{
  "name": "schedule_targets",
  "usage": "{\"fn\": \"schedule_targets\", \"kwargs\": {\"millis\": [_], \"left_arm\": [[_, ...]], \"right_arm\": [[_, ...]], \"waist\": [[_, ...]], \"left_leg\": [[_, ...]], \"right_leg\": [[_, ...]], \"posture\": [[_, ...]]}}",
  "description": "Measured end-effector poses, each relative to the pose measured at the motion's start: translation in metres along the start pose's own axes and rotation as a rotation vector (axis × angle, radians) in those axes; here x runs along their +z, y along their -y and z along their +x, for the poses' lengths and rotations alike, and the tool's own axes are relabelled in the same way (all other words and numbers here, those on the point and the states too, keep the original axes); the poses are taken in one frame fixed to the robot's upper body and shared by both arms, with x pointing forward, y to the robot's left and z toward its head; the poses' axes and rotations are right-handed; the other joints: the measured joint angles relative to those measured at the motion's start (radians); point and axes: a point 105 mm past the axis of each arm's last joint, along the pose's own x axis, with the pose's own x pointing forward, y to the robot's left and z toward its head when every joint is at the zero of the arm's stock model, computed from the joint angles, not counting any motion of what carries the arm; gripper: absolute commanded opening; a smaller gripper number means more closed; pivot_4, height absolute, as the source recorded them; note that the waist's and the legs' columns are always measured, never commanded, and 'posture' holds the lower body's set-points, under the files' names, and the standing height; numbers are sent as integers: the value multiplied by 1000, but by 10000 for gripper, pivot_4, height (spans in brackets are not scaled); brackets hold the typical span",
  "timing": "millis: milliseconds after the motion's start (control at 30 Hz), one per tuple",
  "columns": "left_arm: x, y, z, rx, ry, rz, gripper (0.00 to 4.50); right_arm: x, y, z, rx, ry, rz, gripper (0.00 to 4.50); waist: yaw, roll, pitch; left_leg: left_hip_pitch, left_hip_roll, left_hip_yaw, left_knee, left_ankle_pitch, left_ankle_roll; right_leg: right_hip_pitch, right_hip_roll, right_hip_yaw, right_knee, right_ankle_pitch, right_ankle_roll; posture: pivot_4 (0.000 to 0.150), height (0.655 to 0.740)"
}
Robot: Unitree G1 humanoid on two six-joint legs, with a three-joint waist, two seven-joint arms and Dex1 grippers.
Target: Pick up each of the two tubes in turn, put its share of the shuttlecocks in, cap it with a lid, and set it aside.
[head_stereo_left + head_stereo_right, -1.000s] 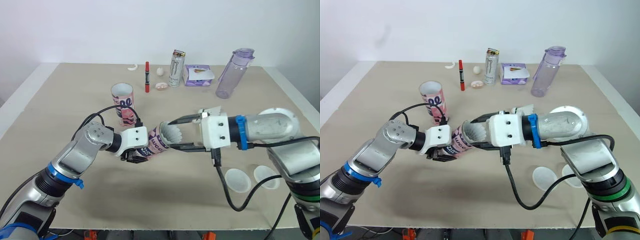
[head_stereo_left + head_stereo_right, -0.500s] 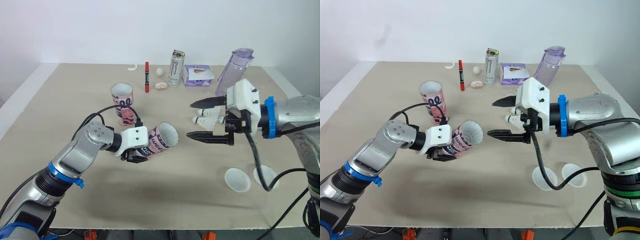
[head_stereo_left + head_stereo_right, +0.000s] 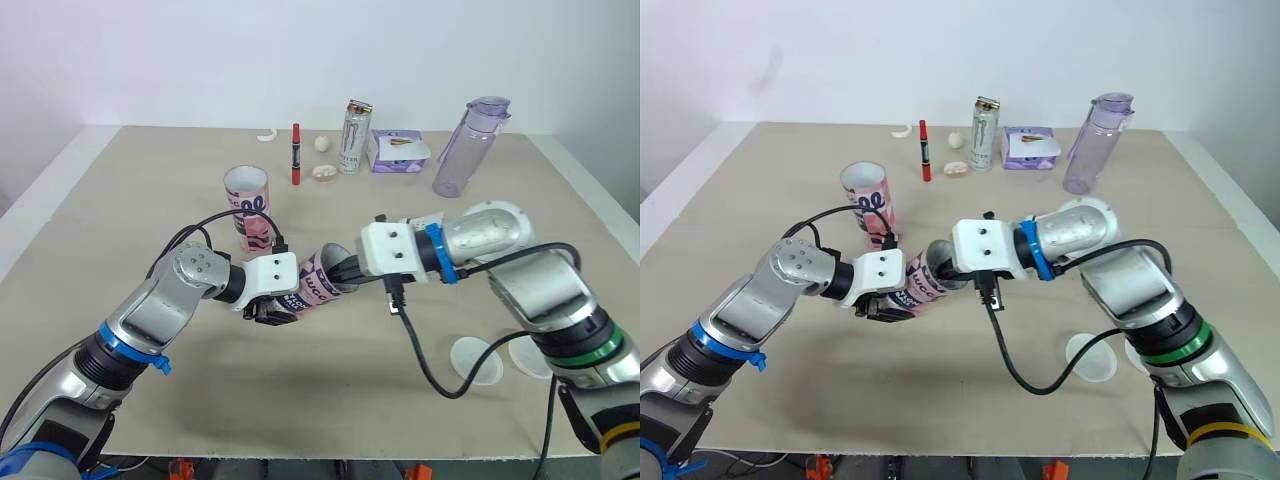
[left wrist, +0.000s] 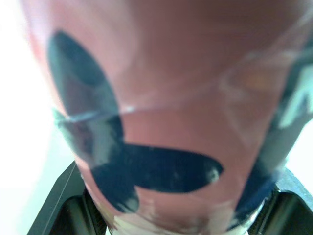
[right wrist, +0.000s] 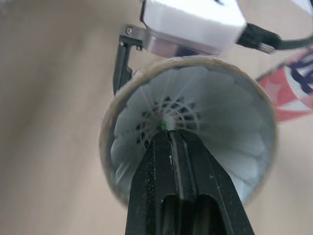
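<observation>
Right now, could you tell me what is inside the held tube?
The tube holds a white shuttlecock, the shut right gripper poking into it. Anything beneath that shuttlecock is hidden.

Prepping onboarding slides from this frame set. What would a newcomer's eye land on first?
First, the two grippers meeting over the middle of the table: the left gripper holds a pink tube tipped on its side, and the right gripper, fingers shut together, is poked into the tube's mouth against a white shuttlecock seated inside. Next, a second pink tube standing upright just behind, and two white lids lying at the near right.
</observation>
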Motion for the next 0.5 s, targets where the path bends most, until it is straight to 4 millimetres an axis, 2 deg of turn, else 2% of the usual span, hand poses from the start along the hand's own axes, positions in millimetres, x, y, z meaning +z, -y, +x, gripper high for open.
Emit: {"fn": "schedule_targets", "kwargs": {"millis": [167, 333, 500], "left_arm": [[0, -1, 1, 1, 3, -2, 28677], [-4, -2, 0, 4, -5, -15, 28677], [-9, -3, -1, 13, -23, -33, 28677]], "right_arm": [[-1, 7, 26, 110, -104, -131, 187], [0, 14, 35, 142, -141, -183, 187], [-4, 16, 44, 172, -175, -202, 187]], "waist": [[1, 0, 0], [-2, 0, -1], [-13, -1, -2]], "left_leg": [[0, 0, 0, 0, 0, 0], [3, 1, 1, 0, 0, 0], [16, 2, 1, -1, 1, 1]], "right_leg": [[0, 0, 0, 0, 1, 0], [1, 0, 0, 2, 1, -1], [5, 1, 0, 5, 4, -5]], "posture": [[1500, 7400], [1500, 7400], [1500, 7400]]}}
